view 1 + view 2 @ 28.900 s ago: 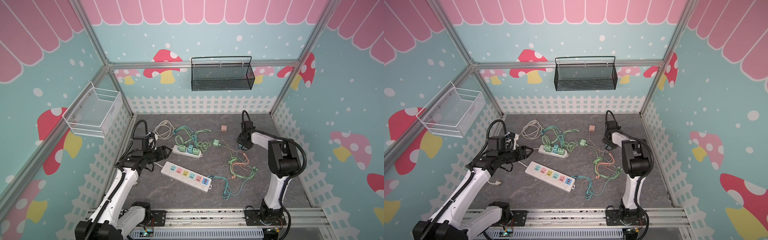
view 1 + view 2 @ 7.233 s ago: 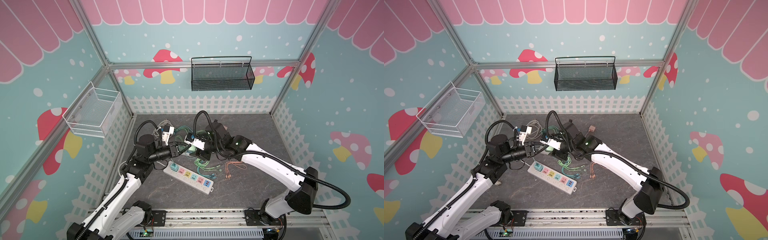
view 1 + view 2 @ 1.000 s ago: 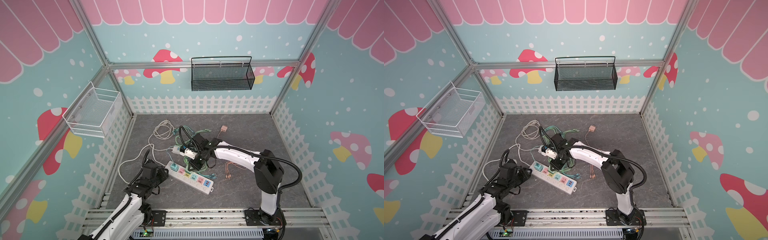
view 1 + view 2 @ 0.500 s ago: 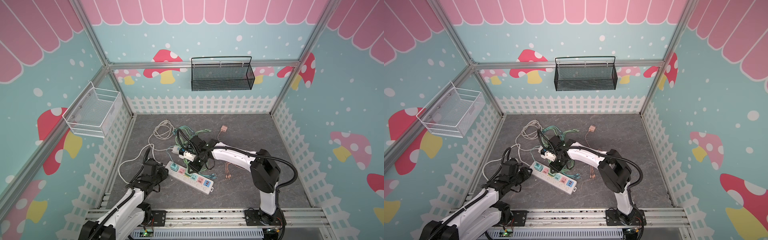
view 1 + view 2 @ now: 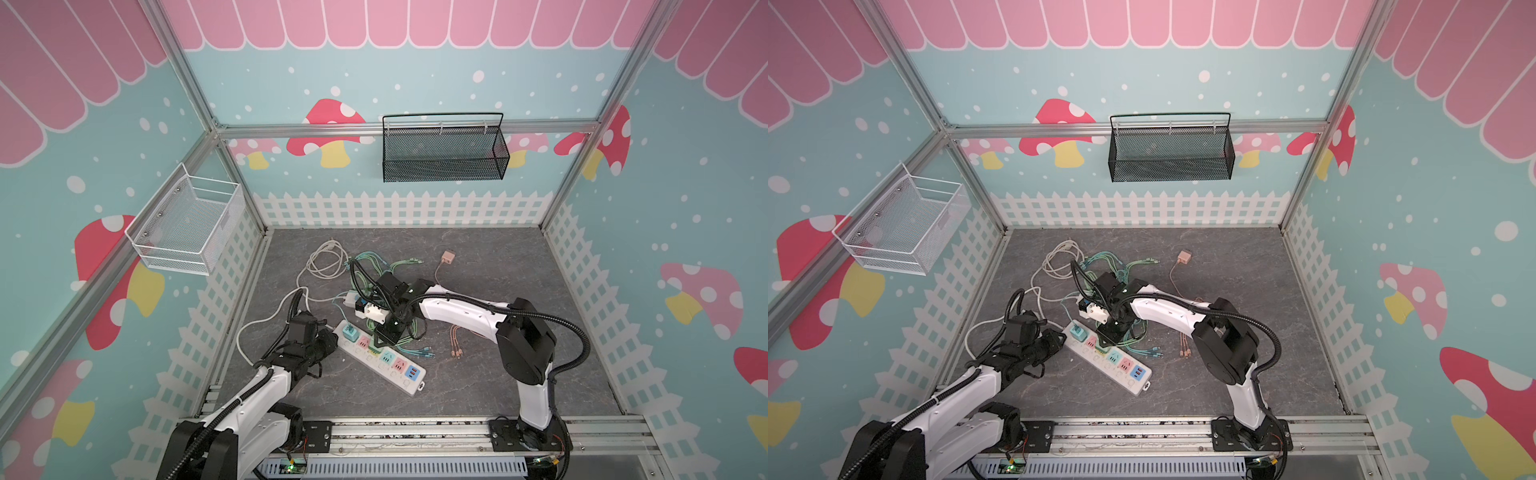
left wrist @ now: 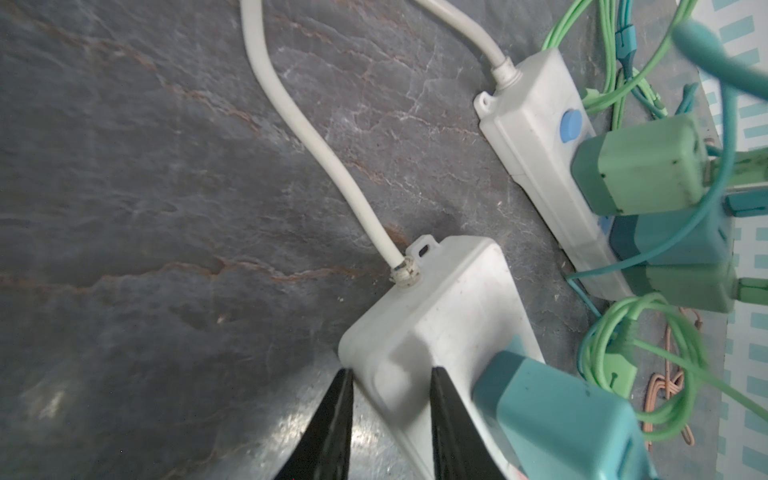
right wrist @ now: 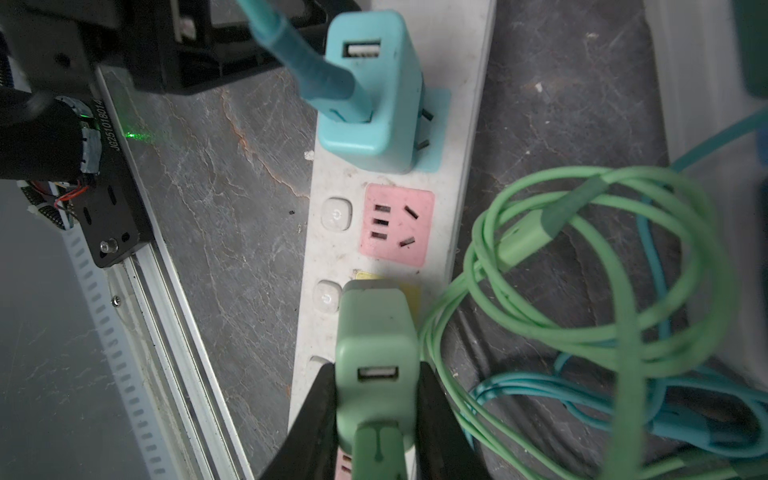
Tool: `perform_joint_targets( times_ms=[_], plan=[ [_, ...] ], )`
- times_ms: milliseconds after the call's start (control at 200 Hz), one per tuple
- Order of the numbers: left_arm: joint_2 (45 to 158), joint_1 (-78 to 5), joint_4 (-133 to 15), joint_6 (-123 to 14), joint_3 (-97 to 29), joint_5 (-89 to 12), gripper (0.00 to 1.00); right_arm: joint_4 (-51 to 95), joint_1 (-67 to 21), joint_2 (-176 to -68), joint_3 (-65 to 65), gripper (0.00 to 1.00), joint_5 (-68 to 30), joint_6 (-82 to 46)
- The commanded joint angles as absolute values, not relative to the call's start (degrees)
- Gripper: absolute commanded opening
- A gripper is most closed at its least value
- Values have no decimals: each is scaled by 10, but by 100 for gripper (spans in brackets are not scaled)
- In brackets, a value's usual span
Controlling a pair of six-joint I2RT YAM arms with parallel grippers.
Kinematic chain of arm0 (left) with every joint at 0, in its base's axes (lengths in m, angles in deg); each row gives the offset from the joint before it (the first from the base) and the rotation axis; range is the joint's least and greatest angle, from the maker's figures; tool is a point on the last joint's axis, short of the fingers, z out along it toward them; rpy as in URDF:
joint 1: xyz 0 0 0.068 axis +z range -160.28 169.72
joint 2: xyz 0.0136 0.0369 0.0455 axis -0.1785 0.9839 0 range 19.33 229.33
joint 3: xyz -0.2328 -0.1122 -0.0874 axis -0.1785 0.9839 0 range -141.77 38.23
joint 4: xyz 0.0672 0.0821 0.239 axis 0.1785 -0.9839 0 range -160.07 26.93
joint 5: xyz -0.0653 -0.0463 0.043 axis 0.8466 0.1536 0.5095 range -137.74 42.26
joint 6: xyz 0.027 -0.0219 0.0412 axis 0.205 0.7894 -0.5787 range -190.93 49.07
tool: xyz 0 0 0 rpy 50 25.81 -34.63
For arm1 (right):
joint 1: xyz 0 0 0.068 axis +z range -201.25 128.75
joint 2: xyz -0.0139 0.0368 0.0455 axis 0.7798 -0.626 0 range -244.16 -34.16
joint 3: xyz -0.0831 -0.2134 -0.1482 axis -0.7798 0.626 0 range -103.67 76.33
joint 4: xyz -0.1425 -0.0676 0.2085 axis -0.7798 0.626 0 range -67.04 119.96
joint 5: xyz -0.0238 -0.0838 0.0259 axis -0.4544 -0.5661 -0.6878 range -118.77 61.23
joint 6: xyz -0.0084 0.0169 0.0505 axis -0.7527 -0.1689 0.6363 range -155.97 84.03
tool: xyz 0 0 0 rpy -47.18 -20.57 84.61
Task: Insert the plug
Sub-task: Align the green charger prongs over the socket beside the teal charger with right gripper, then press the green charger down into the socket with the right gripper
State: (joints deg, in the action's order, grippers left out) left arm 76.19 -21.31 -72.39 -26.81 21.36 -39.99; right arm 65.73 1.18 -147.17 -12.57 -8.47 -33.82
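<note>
Right wrist view shows our right gripper (image 7: 376, 370) clamping the plug (image 7: 376, 328) over the yellow socket (image 7: 409, 291); seating looks unfinished; left gripper (image 6: 388, 374) straddles the strip's (image 5: 409, 386) ten-o'clock end; grip, we cannot tell.

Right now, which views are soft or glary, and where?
Left wrist view: the teal charger nearest the lens is blurred; glare on the tabletop beside the left pincer. Right wrist view: green cables soft, green charger and pink socket sharp. Both top views: sharp, evenly lit.

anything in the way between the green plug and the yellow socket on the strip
Nothing visible: the green plug, in the right pincer, sits right over the yellow socket. The green cable loops lie beside the strip.
</note>
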Motion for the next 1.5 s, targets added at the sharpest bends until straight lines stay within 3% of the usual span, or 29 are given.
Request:
perform_joint_targets(
  times_ms=[0,615,1491],
  plan=[
    [772,-212,-749,-275,217,-394,29,681,19,-1485,-138,13,-108,-351],
    [773,-210,-747,-272,222,-390,28,700,62,-1501,-157,12,-271,-292],
    [771,-205,-746,-273,225,-383,28,711,101,-1525,-160,13,-332,-268]
  ],
)
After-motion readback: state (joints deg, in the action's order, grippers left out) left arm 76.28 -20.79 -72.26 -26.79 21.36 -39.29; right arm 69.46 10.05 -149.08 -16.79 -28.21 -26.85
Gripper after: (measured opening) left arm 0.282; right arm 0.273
